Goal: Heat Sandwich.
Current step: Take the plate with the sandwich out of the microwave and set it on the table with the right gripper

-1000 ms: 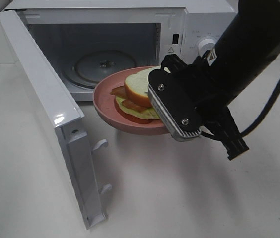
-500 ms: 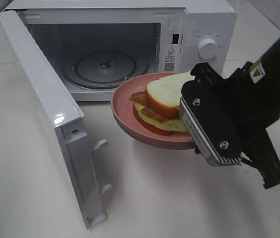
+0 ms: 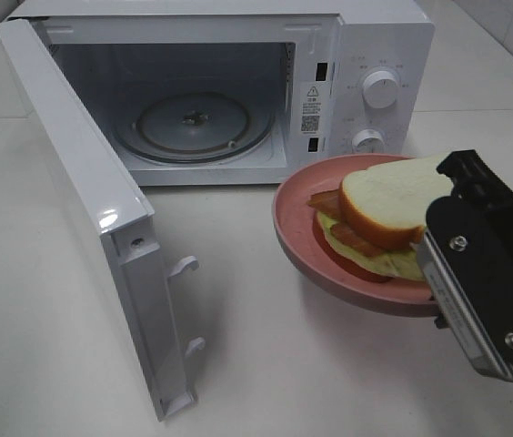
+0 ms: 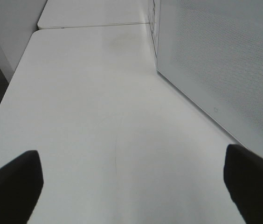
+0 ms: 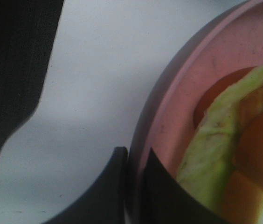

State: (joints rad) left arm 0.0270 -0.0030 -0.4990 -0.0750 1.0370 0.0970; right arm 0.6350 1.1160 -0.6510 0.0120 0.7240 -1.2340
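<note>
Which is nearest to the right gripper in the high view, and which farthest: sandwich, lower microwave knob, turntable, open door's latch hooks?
1. sandwich, on the pink plate that the right gripper pinches by the rim
2. lower microwave knob, behind the plate
3. turntable and door latch hooks, both off to the left: too close to call

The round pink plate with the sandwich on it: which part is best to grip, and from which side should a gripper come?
Grip the raised rim of the round pink plate, coming from the side facing away from the open white microwave. The white-bread sandwich fills the middle, so only the thin rim is free to pinch. The right gripper holds it so, one finger inside the rim, one outside.
</note>
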